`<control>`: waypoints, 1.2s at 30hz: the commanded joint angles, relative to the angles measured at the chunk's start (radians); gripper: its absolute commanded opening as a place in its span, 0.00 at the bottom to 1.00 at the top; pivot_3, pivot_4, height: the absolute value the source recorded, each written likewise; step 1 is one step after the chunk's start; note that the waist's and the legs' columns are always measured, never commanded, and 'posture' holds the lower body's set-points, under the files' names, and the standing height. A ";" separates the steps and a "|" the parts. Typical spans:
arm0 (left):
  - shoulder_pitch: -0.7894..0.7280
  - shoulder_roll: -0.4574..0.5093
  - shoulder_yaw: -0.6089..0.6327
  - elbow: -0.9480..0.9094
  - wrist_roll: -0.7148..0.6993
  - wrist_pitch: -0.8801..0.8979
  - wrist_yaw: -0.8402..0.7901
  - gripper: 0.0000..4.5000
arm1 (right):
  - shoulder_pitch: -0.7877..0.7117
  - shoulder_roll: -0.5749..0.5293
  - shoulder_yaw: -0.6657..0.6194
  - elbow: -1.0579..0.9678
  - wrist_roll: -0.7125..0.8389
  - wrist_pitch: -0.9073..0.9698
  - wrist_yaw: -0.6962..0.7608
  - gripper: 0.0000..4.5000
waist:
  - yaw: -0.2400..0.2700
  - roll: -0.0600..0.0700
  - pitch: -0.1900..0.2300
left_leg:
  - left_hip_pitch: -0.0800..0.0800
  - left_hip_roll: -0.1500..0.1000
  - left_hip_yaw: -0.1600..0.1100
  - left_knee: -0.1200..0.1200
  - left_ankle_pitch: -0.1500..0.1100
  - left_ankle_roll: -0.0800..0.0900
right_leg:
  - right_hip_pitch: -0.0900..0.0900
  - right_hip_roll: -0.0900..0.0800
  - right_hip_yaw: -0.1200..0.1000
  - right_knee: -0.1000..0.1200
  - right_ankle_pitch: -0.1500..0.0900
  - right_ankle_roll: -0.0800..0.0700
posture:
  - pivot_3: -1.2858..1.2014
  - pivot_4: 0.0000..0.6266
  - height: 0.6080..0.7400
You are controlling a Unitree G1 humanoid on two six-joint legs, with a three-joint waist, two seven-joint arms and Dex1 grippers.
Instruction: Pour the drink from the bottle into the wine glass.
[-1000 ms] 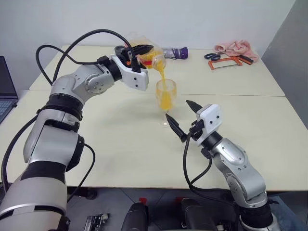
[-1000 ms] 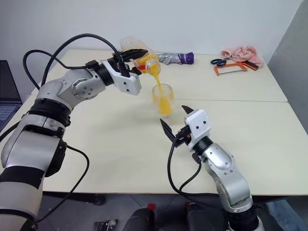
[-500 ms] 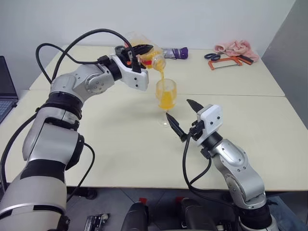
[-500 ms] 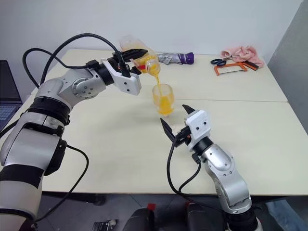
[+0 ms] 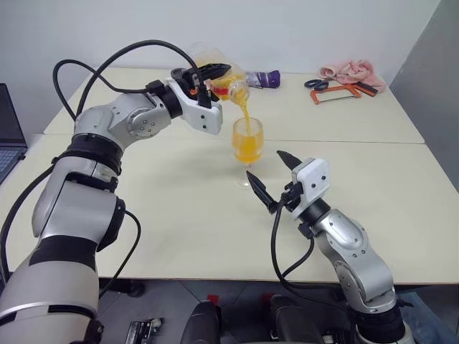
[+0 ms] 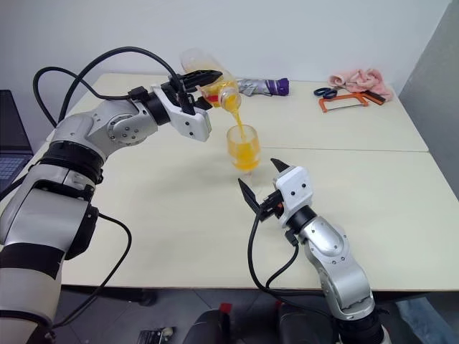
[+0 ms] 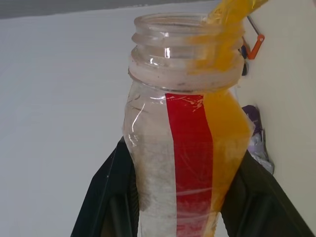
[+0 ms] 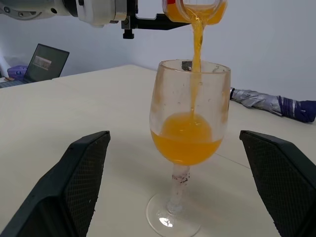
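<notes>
The uncapped bottle (image 7: 190,148), red label strip facing the camera, sits clamped between the left claw (image 7: 182,197)'s black fingers (image 7: 106,197); the orange drink (image 7: 227,113) runs out past its rim.

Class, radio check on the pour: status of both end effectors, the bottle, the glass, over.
Left end effector shut on bottle, tipped, drink streaming into wine glass. Right end effector open, beside the stem, holding nothing. Glass part full. Nothing in the way.
</notes>
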 commanded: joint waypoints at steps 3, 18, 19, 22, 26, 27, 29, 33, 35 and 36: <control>-0.045 0.019 0.004 -0.007 -0.004 -0.005 0.025 0.37 | 0.003 0.009 0.006 -0.025 0.005 -0.015 0.002 1.00 | 0.000 0.000 0.000 | 0.000 0.000 0.000 0.000 0.000 0.000 | 0.000 0.000 0.000 0.000 0.000 0.000 | 0.52 0.24 1.00; -0.055 0.019 -0.009 -0.001 0.005 -0.003 0.037 0.37 | 0.008 0.015 0.013 -0.025 -0.002 -0.012 -0.007 1.00 | 0.000 0.000 0.000 | 0.000 0.000 0.000 0.000 0.000 0.000 | 0.000 0.000 0.000 0.000 0.000 0.000 | 0.52 0.24 1.00; -0.056 0.019 -0.011 -0.001 0.005 -0.003 0.039 0.37 | 0.009 0.015 0.013 -0.025 -0.002 -0.012 -0.006 1.00 | 0.000 0.000 0.000 | 0.000 0.000 0.000 0.000 0.000 0.000 | 0.000 0.000 0.000 0.000 0.000 0.000 | 0.52 0.24 1.00; -0.058 0.020 -0.015 0.000 0.007 -0.004 0.043 0.37 | 0.011 0.016 0.015 -0.023 -0.003 -0.012 -0.005 1.00 | 0.000 0.000 0.000 | 0.000 0.000 0.000 0.000 0.000 0.000 | 0.000 0.000 0.000 0.000 0.000 0.000 | 0.52 0.24 1.00; -0.063 0.021 -0.018 0.004 0.012 -0.003 0.048 0.37 | 0.012 0.016 0.015 -0.022 -0.003 -0.013 -0.003 1.00 | 0.000 0.000 0.000 | 0.000 0.000 0.000 0.000 0.000 0.000 | 0.000 0.000 0.000 0.000 0.000 0.000 | 0.52 0.24 1.00; -0.063 0.022 -0.018 0.004 0.013 -0.002 0.049 0.37 | 0.012 0.017 0.016 -0.022 -0.003 -0.013 -0.003 1.00 | 0.000 0.000 0.000 | 0.000 0.000 0.000 0.000 0.000 0.000 | 0.000 0.000 0.000 0.000 0.000 0.000 | 0.52 0.24 1.00; -0.063 0.023 -0.019 0.005 0.014 -0.002 0.050 0.37 | 0.012 0.017 0.017 -0.021 -0.002 -0.013 -0.003 1.00 | 0.000 0.000 0.000 | 0.000 0.000 0.000 0.000 0.000 0.000 | 0.000 0.000 0.000 0.000 0.000 0.000 | 0.52 0.24 1.00; -0.063 0.024 -0.019 0.006 0.013 -0.002 0.049 0.37 | 0.011 0.016 0.018 -0.019 -0.002 -0.013 -0.001 1.00 | 0.000 0.000 0.000 | 0.000 0.000 0.000 0.000 0.000 0.000 | 0.000 0.000 0.000 0.000 0.000 0.000 | 0.52 0.24 1.00; -0.064 0.024 -0.019 0.006 0.013 -0.001 0.049 0.37 | 0.011 0.016 0.018 -0.019 -0.002 -0.014 -0.001 1.00 | 0.000 0.000 0.000 | 0.000 0.000 0.000 0.000 0.000 0.000 | 0.000 0.000 0.000 0.000 0.000 0.000 | 0.52 0.24 1.00; -0.063 0.023 -0.018 0.007 0.012 -0.002 0.049 0.37 | 0.011 0.016 0.018 -0.019 -0.002 -0.013 0.000 1.00 | 0.000 0.000 0.000 | 0.000 0.000 0.000 0.000 0.000 0.000 | 0.000 0.000 0.000 0.000 0.000 0.000 | 0.52 0.24 1.00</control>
